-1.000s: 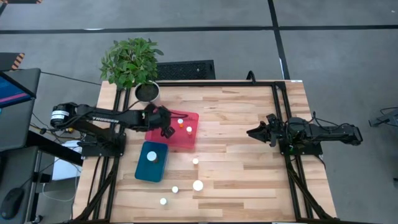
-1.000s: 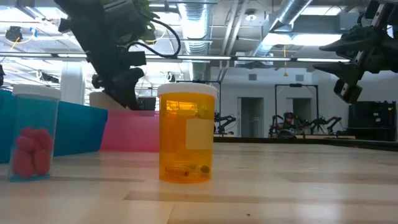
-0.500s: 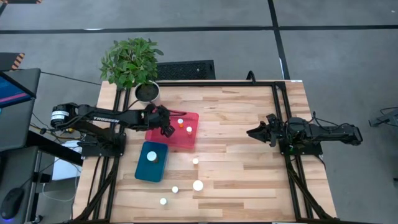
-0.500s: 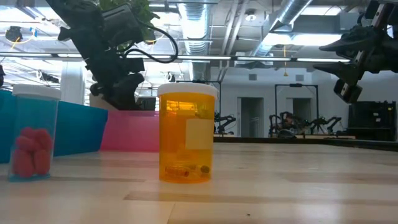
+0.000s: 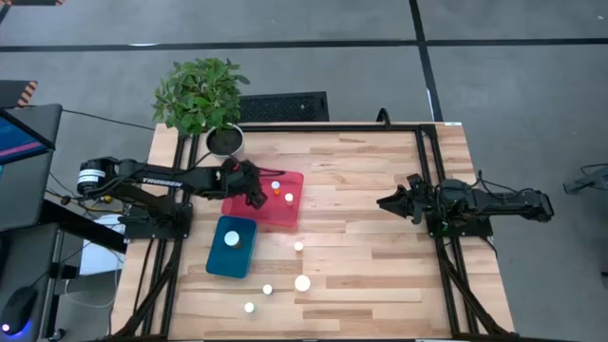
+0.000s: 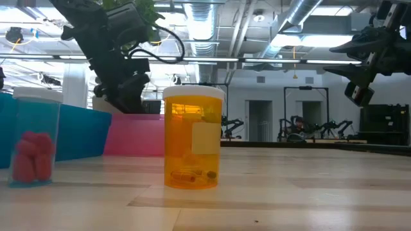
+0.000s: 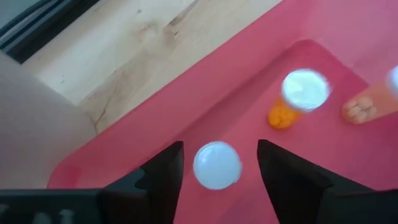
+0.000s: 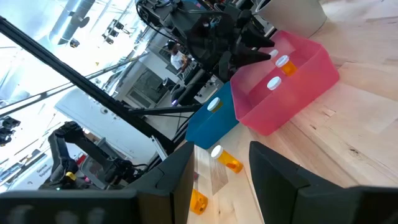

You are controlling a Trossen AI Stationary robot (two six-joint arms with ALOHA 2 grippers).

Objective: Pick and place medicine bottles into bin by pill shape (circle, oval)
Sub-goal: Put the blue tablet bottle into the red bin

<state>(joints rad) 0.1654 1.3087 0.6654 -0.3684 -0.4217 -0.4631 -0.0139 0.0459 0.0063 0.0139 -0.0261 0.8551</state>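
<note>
My left gripper point(image 5: 255, 193) hangs open over the left end of the pink bin point(image 5: 285, 214). In the left wrist view a white-capped bottle point(image 7: 217, 165) stands on the bin floor below the gap between my fingers, apart from both. Two more bottles point(image 7: 298, 93) point(image 7: 373, 102) with orange pills stand farther along the bin. The blue bin point(image 5: 220, 261) holds one bottle point(image 5: 232, 239). Several white-capped bottles point(image 5: 302, 282) stand loose on the table near its front. My right gripper point(image 5: 385, 201) waits open at the table's right side.
A potted plant point(image 5: 204, 100) stands at the far left corner behind the pink bin. In the low view an orange bottle point(image 6: 192, 138) and a clear bottle with pink pills point(image 6: 35, 138) stand close to the camera. Bare wood point(image 5: 361, 171) lies between the bins and the right arm.
My left gripper has drawn slightly back toward the table's left edge above the pink bin and has tipped a little. The bottles and bins have stayed where they were.
</note>
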